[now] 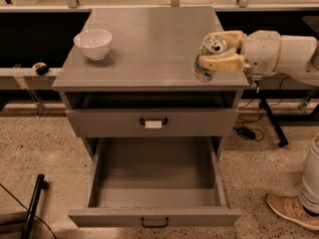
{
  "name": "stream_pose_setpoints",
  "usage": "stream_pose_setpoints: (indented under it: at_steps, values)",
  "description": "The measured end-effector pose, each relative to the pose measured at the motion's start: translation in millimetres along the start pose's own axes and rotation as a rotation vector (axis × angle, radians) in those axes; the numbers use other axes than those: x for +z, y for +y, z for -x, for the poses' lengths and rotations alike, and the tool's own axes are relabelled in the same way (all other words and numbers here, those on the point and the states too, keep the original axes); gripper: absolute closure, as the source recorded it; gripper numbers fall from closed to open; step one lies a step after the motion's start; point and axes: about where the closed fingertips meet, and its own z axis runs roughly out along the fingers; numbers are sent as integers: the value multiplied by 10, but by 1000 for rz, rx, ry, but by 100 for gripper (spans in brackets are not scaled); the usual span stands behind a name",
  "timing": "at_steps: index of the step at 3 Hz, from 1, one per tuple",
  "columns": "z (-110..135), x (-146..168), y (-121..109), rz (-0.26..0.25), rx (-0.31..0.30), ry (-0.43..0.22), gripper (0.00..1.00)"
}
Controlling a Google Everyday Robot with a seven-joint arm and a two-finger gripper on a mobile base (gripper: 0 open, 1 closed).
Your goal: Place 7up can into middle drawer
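The gripper (205, 51) reaches in from the right over the front right corner of the desk (149, 39). Its cream fingers (222, 62) are clamped across the 7up can (214, 46), one on each side of the body. The can is tilted so that its pull-tab top faces up and outward, and it looks lifted off the surface. This grip seems meant for carrying it past the desk edge. The middle drawer (154, 183) stands pulled wide open below, ready to receive it. The tagged drawer (153, 122) above it is closed, and the white bowl (93, 43) sits well apart at the left.
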Motion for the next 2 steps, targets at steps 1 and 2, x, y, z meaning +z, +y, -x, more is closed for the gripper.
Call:
stream_pose_setpoints:
  at_steps: [1, 2]
  values:
    - [-171, -346, 479, 73, 2, 51, 100]
    - [-209, -415, 569, 87, 7, 58, 100]
